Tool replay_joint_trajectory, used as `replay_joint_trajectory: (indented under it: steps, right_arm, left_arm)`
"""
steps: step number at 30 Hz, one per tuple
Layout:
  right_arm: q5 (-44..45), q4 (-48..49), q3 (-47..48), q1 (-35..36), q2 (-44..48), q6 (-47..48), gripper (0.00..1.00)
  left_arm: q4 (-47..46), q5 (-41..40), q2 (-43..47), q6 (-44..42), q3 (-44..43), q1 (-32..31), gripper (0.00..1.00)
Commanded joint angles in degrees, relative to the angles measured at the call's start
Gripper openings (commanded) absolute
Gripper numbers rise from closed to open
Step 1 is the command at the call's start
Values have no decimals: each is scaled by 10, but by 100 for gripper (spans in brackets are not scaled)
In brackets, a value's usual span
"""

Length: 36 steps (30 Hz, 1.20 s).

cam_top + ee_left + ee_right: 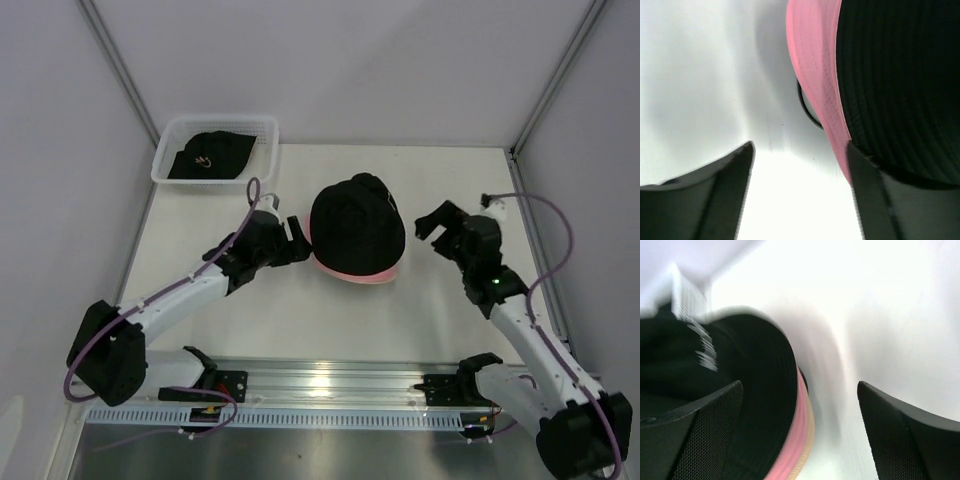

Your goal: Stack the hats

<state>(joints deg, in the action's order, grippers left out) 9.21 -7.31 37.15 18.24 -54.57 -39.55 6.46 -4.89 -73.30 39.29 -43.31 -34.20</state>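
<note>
Black hat [357, 232] sits stacked on pink hat [352, 274], a cream brim [807, 442] beneath, at mid-worktop [300, 320]. Left fingers [715, 200] and right fingers [910, 440] flank the stack, each pair apart and empty. Second black hat [210, 157] lies in the mesh basket [268, 135].

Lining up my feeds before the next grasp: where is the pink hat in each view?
Top external: pink hat, a brim sliver at centre under the black hat.
Left wrist: pink hat brim, top centre.
Right wrist: pink hat edge, bottom centre.
Shared landmark: the black hat covering it.
</note>
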Motion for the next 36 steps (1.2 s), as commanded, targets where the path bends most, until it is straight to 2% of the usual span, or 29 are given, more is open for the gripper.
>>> replay_joint_trajectory:
  steps: [1, 2, 5, 10, 12, 16, 18, 24, 33, 36]
  right_arm:
    - [7, -151, 103, -59, 71, 73, 99]
    - [2, -196, 141, -87, 81, 91, 99]
    - [-18, -234, 186, -124, 108, 119, 99]
    - [-57, -241, 219, -136, 125, 141, 99]
    - [-62, -257, 228, -136, 132, 151, 99]
    - [-48, -275, 239, -137, 156, 171, 99]
    - [-52, -268, 241, -137, 174, 178, 99]
    - [-32, -287, 237, -136, 210, 199, 99]
    - [-42, -259, 198, -137, 218, 206, 99]
    - [-54, -242, 184, -137, 217, 193, 99]
  left_arm:
    - [124, -25, 68, -44, -99, 10, 84]
    - [142, -37, 79, -46, -124, 20, 87]
    - [187, -44, 118, -46, -157, 61, 100]
    - [153, -19, 144, -37, -159, 149, 99]
    - [125, -25, 129, -37, -163, 182, 99]
    - [130, 0, 55, -11, -221, 230, 100]
    - [122, -16, 39, -13, -236, 236, 99]
    - [103, 14, -15, -17, -277, 262, 100]
    - [152, -5, -56, -48, -299, 263, 99]
    - [174, -42, -61, -58, -299, 267, 100]
